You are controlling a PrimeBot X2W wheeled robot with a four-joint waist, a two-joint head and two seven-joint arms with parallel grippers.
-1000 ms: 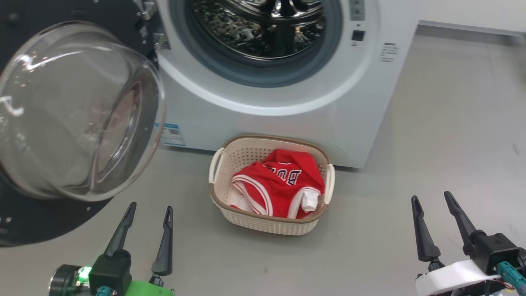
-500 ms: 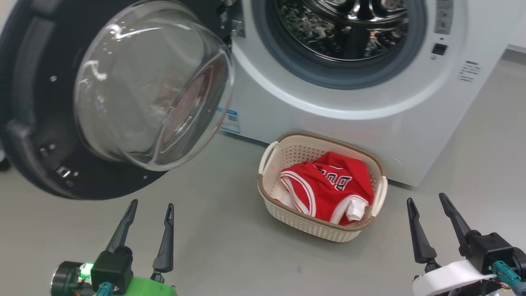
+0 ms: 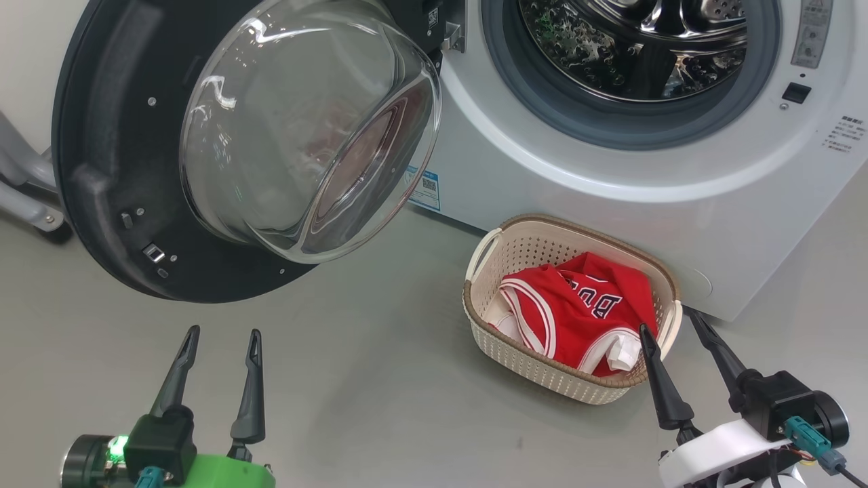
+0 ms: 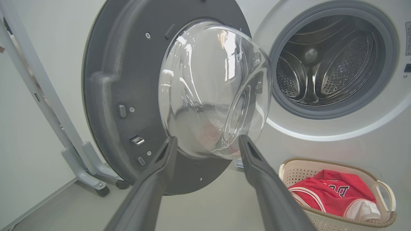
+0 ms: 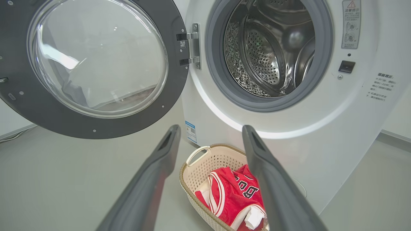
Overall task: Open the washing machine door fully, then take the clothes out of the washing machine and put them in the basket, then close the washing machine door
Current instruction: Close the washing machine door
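The washing machine door (image 3: 102, 169) stands swung wide to the left, its glass bowl (image 3: 305, 129) bulging toward me. The white washing machine (image 3: 542, 183) shows bare perforated steel in its drum (image 5: 266, 54). On the floor against the machine's front sits the cream basket (image 3: 529, 366), and the red jersey clothes (image 3: 576, 305) lie inside it. My left gripper (image 3: 224, 333) is open and holds nothing, low in front of the door (image 4: 109, 96). My right gripper (image 3: 670, 322) is also open with nothing in it, its tips by the basket's near right corner (image 5: 192, 179).
A grey wheeled stand leg (image 4: 86, 166) sits on the floor behind the door at the left, beside a pale wall. Bare grey floor (image 3: 373, 379) stretches between my grippers. A blue sticker (image 3: 424, 190) marks the machine's lower front.
The head camera has turned, so the door, machine and basket lie further right in the picture. Both grippers stay open. The basket and clothes have not moved.
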